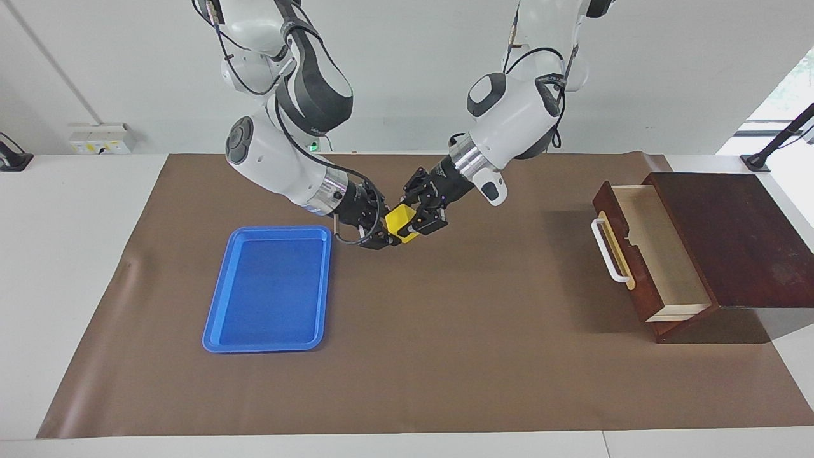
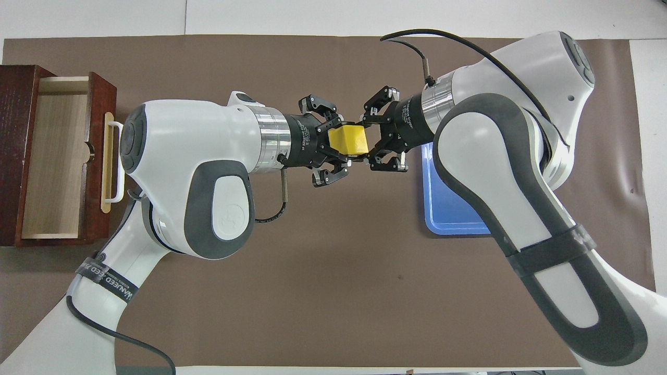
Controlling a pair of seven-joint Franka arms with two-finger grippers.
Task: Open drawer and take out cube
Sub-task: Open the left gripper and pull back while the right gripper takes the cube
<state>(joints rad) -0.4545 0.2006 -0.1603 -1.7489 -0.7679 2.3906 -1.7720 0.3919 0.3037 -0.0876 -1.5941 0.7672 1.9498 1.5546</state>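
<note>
Midair, we had the cube (image 1: pixel 401 223) between both hands over the bench (image 1: pixel 445 356): right hand touching it, grip unclear; left hand opening to let go. Drawer (image 1: pixel 655 254) open. Looked light, rigid, smooth; flat faces suit pinching.

Yellow cube (image 1: pixel 399 222), blue tray (image 1: pixel 270 287), reddish-brown drawer (image 1: pixel 648 248) with pale interior and white handle (image 1: pixel 608 251), brown mat (image 1: pixel 445 356), 2 white-and-grey arms.
</note>
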